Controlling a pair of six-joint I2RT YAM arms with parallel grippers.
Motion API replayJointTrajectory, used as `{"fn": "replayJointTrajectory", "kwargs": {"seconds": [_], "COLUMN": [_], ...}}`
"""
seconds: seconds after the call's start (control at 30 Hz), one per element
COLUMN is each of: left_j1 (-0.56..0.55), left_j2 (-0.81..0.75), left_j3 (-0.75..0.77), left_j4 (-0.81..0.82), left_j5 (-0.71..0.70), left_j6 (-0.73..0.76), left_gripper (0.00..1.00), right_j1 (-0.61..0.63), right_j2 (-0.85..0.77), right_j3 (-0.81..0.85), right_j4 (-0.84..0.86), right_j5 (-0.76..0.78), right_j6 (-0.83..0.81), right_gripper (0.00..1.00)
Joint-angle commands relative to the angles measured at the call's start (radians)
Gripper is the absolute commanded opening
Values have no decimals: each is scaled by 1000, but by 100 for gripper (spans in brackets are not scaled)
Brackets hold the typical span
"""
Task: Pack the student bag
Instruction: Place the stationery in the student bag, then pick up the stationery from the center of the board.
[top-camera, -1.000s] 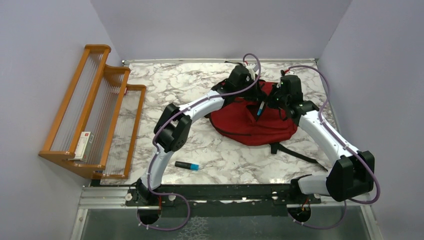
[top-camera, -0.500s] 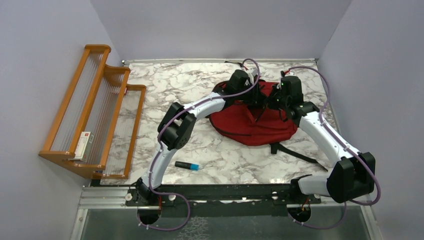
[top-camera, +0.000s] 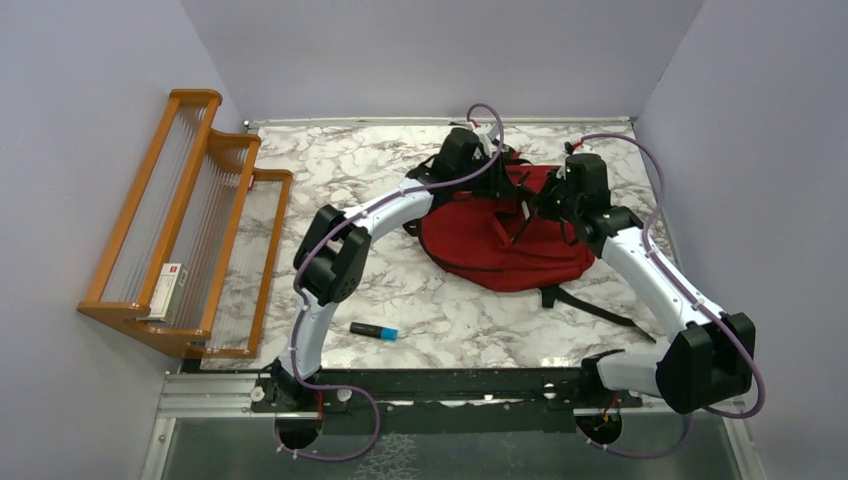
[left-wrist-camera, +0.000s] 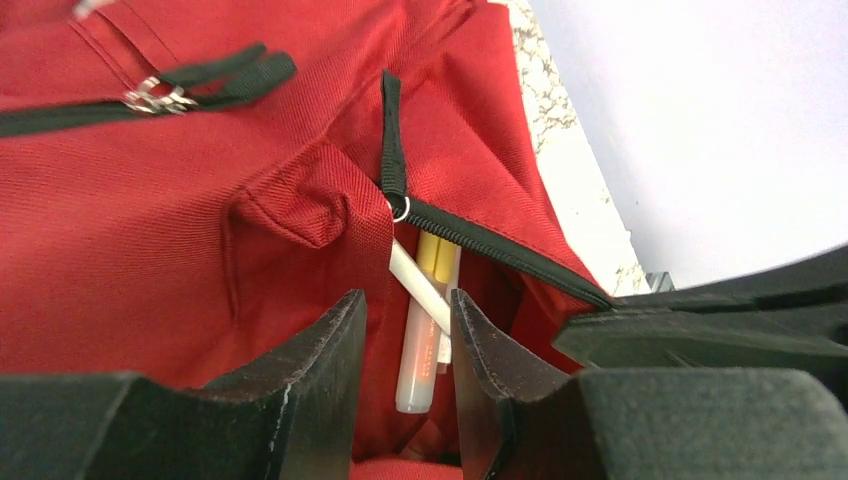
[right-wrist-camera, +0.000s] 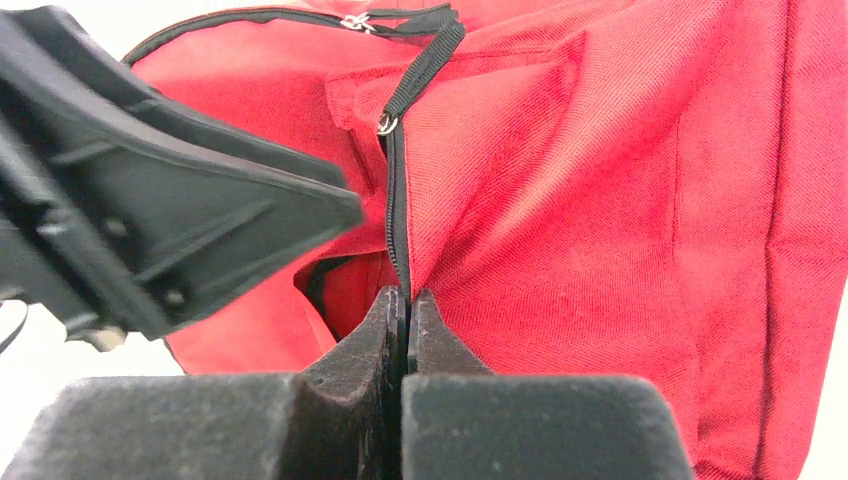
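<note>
The red student bag (top-camera: 490, 245) lies at the back middle of the table, its front pocket open. My right gripper (top-camera: 528, 212) is shut on the pocket's black zipper edge (right-wrist-camera: 399, 215) and holds it up; its jaws (right-wrist-camera: 405, 297) are pressed together on the fabric. My left gripper (top-camera: 505, 185) hovers over the pocket mouth, open and empty (left-wrist-camera: 405, 300). Between its fingers, inside the pocket, I see a yellow-capped highlighter (left-wrist-camera: 422, 335) and a white pen (left-wrist-camera: 418, 284). The zipper pull (left-wrist-camera: 396, 150) sits at the top of the opening.
A black marker with a blue cap (top-camera: 373, 331) lies on the marble table near the left arm. A wooden rack (top-camera: 190, 215) stands at the left with a small white-and-red box (top-camera: 168, 290) in it. A black bag strap (top-camera: 590, 305) trails toward the right arm.
A blue-tipped pen that hung between the two grippers one second ago is no longer in sight. My left gripper has moved slightly to the left. The right gripper keeps its hold.
</note>
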Motion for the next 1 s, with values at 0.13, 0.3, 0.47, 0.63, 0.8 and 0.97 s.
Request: {"fn": "replayJointTrajectory", "kwargs": {"seconds": [0.13,0.3,0.47,0.63,0.8,0.97], "left_j1": [33,47,59,60,61,61], "left_j2": [-240,-427,-659,-903,-1068,-1113], "left_j3": [-100,-314,-561,-732,-859,-900], "left_j4": [-90,-130,-193,-341,-506,-722], "left_j5": [-103,-225,-405,-664,-767,-784], "left_j6": [154,187,132,-15,-212,-408], "left_gripper": [38,38,42,54,58,61], "right_j1": [-6,-6,-6,-6,-6,-6], "right_j2": [-58,-71,-72,-83,-93,-116], "right_j3": [-13,-32,-47,-60,-85,-107], "right_j4": [20,31,28,26,30,27], "right_j5": [-13,-7,-8,2,22,16], "right_j6": [2,1,3,6,8,15], "right_gripper": [1,1,1,1,1,1]}}
